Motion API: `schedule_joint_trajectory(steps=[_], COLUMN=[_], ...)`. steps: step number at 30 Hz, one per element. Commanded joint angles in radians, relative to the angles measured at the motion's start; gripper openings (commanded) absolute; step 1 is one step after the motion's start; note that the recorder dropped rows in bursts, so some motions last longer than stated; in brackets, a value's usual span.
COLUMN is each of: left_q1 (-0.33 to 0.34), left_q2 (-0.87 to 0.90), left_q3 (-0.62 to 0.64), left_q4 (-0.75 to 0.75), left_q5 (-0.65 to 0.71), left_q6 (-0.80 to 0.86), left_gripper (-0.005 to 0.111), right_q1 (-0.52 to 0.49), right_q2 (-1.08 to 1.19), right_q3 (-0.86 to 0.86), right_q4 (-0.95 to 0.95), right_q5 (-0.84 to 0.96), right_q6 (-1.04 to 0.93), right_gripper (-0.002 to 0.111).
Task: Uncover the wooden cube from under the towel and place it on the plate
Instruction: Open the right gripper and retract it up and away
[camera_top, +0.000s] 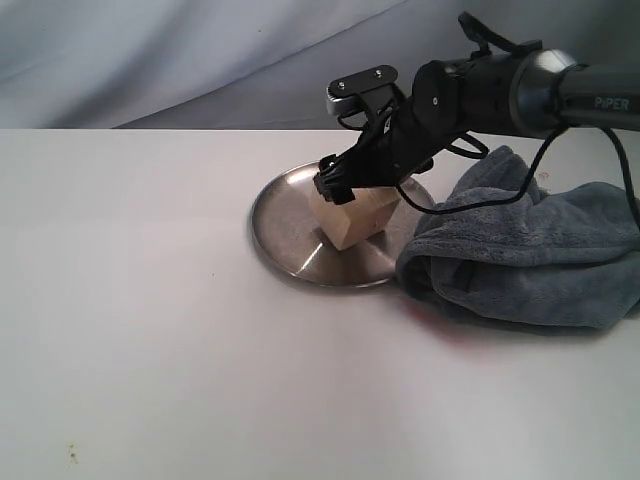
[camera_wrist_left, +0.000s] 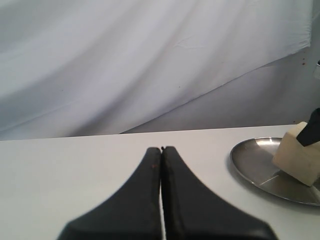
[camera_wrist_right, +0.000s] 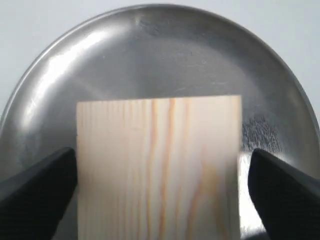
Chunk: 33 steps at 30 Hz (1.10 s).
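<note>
Black fingers on the left gripper (camera_wrist_left: 161, 148) are pressed flat together with nothing between them. From those jaws, the shiny metal plate (camera_wrist_left: 250, 165) and the wooden cube (camera_wrist_left: 298, 155) sit well off to one side across the white table (camera_wrist_left: 75, 165), so that arm isn't the one in play.

The right gripper (camera_wrist_right: 162, 152) is the near one. The cube sits dead centre between its jaws, one pad on each opposite face, with the grain running parallel to the fingers. One pad looks to be touching the wood. On the other side a thin sliver of plate shows between pad and cube, so I'd call the jaws parted just wider than the block and not really clamping it.

From the outside camera the cube looks to be sitting on the plate, towards the side nearest the towel (camera_top: 530, 250), which lies bunched up beside the right jaws and overlaps the plate's rim.

My guess is the placing is basically done. What matters next is pulling the jaws straight back or up off those two faces — any sideways drift would nudge the block.
</note>
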Motion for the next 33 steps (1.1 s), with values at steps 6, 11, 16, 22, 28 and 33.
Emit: schedule_joint_trajectory(steps=[6,11,16,22,28,33], left_q1=[0.002,0.002,0.002,0.002,0.002,0.002], left_q2=[-0.004,-0.004,-0.004,-0.004,-0.004,-0.004], left_q3=[0.004,0.004,0.004,0.004,0.004,0.004], left_q4=[-0.002,-0.002,-0.002,-0.002,-0.002,-0.002], left_q5=[-0.011,-0.011,-0.011,-0.011,-0.011,-0.011], left_q6=[-0.002,-0.002,-0.002,-0.002,-0.002,-0.002], left_gripper=[0.0,0.0,0.0,0.0,0.0,0.0], right_q1=[-0.006,-0.006,-0.006,-0.006,-0.006,-0.008], right_q2=[-0.01,-0.037,-0.087,-0.174,-0.311,-0.409], right_q3=[-0.009,-0.009,-0.009,-0.009,-0.007,0.053], right_q4=[-0.002,-0.002,-0.002,-0.002,-0.002,-0.018], right_q5=[-0.025,-0.051,0.0,0.151,0.286,0.204], right_q6=[0.024,0.024,0.02,-0.04,-0.083,-0.134], right_gripper=[0.099,0.099,0.099,0.085,0.035,0.018])
